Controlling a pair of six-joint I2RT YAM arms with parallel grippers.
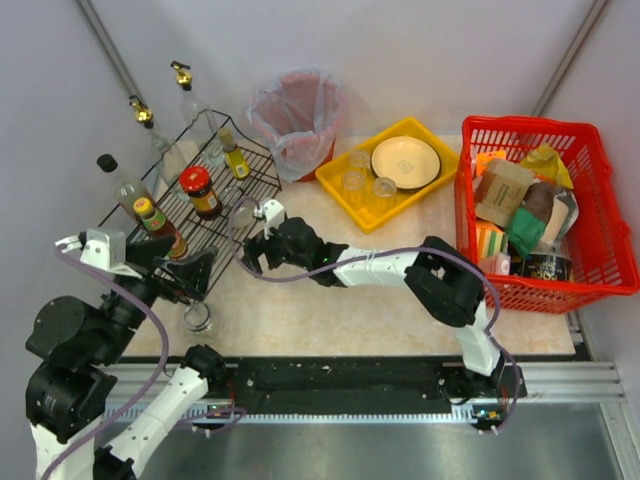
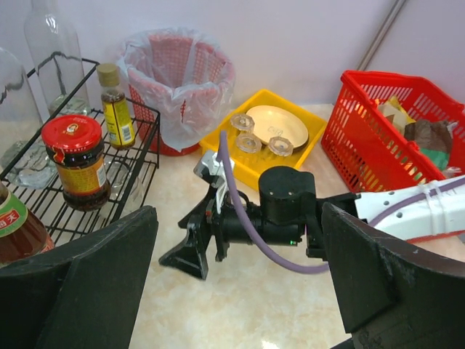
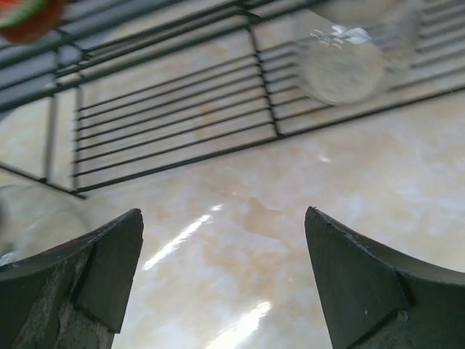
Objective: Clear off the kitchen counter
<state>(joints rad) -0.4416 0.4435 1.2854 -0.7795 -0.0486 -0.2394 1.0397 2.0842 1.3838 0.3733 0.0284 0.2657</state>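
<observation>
Two arms are reaching toward the left half of the counter (image 1: 400,300), the pale marbled top filling the middle of the overhead view. From above, the right gripper (image 1: 252,258) is hanging just beside the near edge of the wire rack (image 1: 256,172) at upper left. The left gripper (image 1: 178,265) is hovering near a small glass jar (image 1: 197,318) standing on the bare top, probably the next thing to go. A lined bin (image 1: 297,120), a yellow tray (image 1: 418,127) and a red basket (image 1: 600,230) are lining the far and right sides, seemingly for sorting rubbish, dishes and packets. In the left wrist view, its own fingers (image 2: 80,283) are standing wide apart with nothing between them, framing the right gripper low over the counter at centre. In the right wrist view, that gripper's fingers (image 3: 363,276) are also spreading wide over bare marble, gripping nothing. A clear glass (image 3: 341,65) appears to be sitting on the rack wires at upper right, likely parked there to free the top.
</observation>
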